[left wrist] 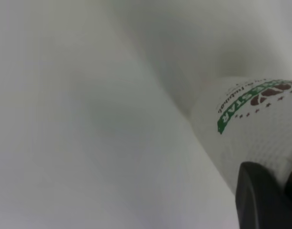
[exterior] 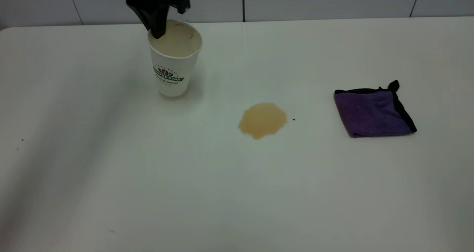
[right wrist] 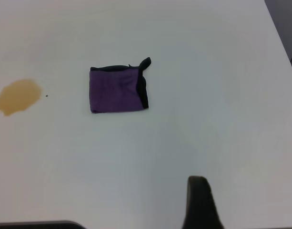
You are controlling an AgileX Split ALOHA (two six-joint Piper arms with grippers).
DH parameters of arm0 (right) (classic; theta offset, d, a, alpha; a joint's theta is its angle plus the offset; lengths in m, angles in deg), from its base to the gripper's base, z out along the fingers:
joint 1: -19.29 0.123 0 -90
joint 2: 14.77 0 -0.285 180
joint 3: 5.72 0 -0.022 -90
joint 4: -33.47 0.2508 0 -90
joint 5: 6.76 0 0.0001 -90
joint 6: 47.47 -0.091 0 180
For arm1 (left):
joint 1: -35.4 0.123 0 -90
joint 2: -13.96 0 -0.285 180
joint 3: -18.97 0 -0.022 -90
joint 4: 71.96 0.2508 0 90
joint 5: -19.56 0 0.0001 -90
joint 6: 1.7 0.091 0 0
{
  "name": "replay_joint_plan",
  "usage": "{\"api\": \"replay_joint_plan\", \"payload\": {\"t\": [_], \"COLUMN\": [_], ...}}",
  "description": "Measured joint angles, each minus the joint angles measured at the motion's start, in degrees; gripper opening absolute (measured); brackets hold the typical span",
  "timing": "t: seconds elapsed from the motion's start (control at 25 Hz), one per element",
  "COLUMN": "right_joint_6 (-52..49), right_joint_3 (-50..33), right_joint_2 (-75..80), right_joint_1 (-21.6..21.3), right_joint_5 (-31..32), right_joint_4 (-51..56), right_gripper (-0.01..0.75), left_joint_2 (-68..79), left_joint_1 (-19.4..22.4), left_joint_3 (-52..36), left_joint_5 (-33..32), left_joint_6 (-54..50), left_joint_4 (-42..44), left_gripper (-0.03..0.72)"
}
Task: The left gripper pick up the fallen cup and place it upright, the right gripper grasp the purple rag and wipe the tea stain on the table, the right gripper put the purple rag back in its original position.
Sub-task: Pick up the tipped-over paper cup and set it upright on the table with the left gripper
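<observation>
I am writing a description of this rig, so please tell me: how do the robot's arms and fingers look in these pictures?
Little of them shows. The left gripper is matte black plastic, angular, with tapered fingers that have rounded edges. Of the right gripper only one black finger with a rounded tip shows, in its own wrist view. No cables, markings or labels are visible on either one.

You have one cup (exterior: 173,59), held upright by the left gripper at the far left. You have one tea stain (exterior: 262,120) near the middle, and one tiny dark speck (exterior: 293,119) just right of it. You have one rag (exterior: 373,111), folded, on the right. Of the grippers you can count two: the left gripper (exterior: 157,13) at the cup's rim, and one finger (right wrist: 200,202) of the right gripper seen only in its wrist view.
</observation>
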Motion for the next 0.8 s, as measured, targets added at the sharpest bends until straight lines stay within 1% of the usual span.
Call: {"api": "replay_joint_plan", "payload": {"t": [0.04, 0.12, 0.28, 0.68, 0.8], "right_joint_6": [-0.3, 0.0, 0.0, 0.0, 0.0], "right_joint_3": [0.0, 0.0, 0.0, 0.0, 0.0], "right_joint_2": [0.0, 0.0, 0.0, 0.0, 0.0], "right_joint_1": [0.0, 0.0, 0.0, 0.0, 0.0], "right_joint_5": [0.0, 0.0, 0.0, 0.0, 0.0], "right_joint_4": [0.0, 0.0, 0.0, 0.0, 0.0], "right_gripper": [0.532, 0.532, 0.532, 0.532, 0.532], "left_joint_2": [0.0, 0.1, 1.7, 4.1, 4.1], "left_joint_1": [1.3, 2.6, 3.7, 3.8, 3.8], "left_joint_3": [0.0, 0.0, 0.0, 0.1, 0.1], "left_joint_5": [0.9, 2.0, 2.3, 2.8, 2.9], "left_joint_6": [1.2, 3.9, 6.2, 6.6, 6.5], "left_joint_4": [-2.5, -6.2, -10.9, -12.4, -12.4], "left_gripper": [-0.014, -0.014, -0.014, -0.013, 0.000]}}
